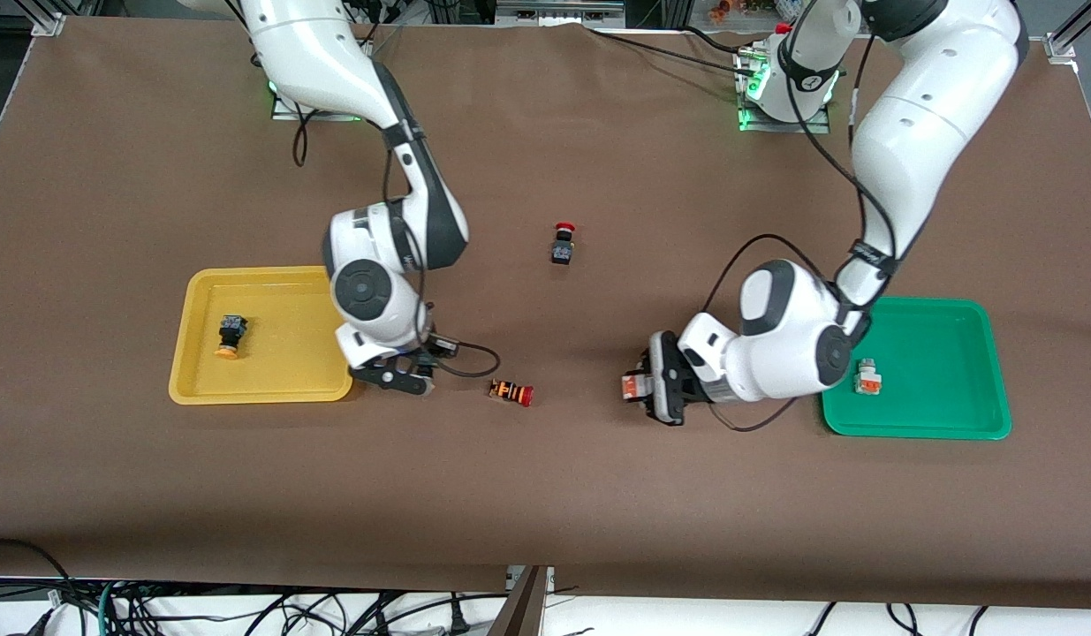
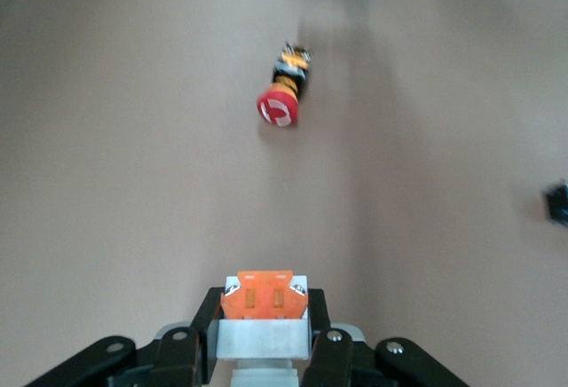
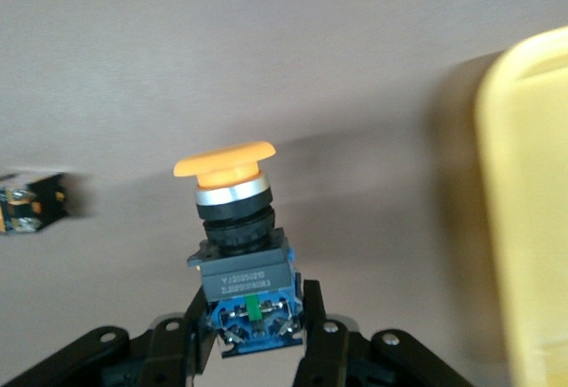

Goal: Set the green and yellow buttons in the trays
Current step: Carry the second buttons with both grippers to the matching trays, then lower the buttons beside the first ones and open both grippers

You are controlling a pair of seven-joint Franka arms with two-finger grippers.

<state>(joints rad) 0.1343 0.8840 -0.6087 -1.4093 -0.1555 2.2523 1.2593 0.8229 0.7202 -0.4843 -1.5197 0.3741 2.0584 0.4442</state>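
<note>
My right gripper (image 1: pixel 404 378) is shut on a black-bodied button with a yellow-orange cap (image 3: pixel 232 218), low over the table beside the yellow tray (image 1: pixel 271 387). The tray holds another yellow-capped button (image 1: pixel 231 336). My left gripper (image 1: pixel 640 389) is shut on a white-bodied button with an orange block (image 2: pixel 263 309), over the table between the striped button and the green tray (image 1: pixel 943 424). A second white-bodied button (image 1: pixel 867 378) lies in the green tray. The held white button's orange block also shows in the front view (image 1: pixel 631 386).
An orange-black striped button with a red cap (image 1: pixel 511 392) lies on the table between the two grippers and shows in the left wrist view (image 2: pixel 282 94). A black button with a red cap (image 1: pixel 563 243) lies farther from the front camera, mid-table. The yellow tray's rim (image 3: pixel 524 227) shows in the right wrist view.
</note>
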